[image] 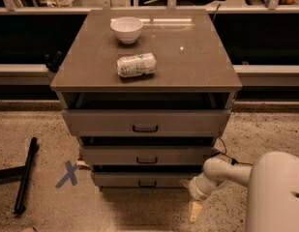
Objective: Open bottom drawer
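Cabinet top [197, 62]: bowl [127, 29], can [136, 65]; jaws near floor [139, 211].

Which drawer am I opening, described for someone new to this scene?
Find the grey-brown cabinet with a white bowl and a can on top. Of its three stacked drawers, take the bottom drawer, just above the floor, with the gripper low beside it. It has the narrowest front, set under the middle drawer.
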Robot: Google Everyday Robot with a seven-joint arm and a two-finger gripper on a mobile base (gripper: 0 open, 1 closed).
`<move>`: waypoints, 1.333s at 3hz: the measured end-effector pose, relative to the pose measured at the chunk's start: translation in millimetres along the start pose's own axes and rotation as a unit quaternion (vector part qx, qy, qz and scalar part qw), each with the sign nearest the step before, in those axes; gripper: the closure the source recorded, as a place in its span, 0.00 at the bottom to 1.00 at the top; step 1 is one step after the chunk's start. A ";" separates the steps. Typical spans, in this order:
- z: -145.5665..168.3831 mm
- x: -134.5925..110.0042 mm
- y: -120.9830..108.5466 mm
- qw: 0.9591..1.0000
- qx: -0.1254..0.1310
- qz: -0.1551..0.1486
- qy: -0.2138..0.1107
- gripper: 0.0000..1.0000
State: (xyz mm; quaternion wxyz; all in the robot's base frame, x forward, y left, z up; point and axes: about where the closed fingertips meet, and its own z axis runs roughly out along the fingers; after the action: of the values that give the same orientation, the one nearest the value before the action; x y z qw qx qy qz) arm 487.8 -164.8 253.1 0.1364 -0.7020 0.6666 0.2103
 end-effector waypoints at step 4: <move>42.2 11.8 -75.5 0.995 0.091 -0.029 0.014 0.00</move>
State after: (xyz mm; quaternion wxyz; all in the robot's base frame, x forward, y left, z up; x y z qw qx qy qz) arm 558.3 -149.7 203.9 0.1961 -0.7085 0.6644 0.1350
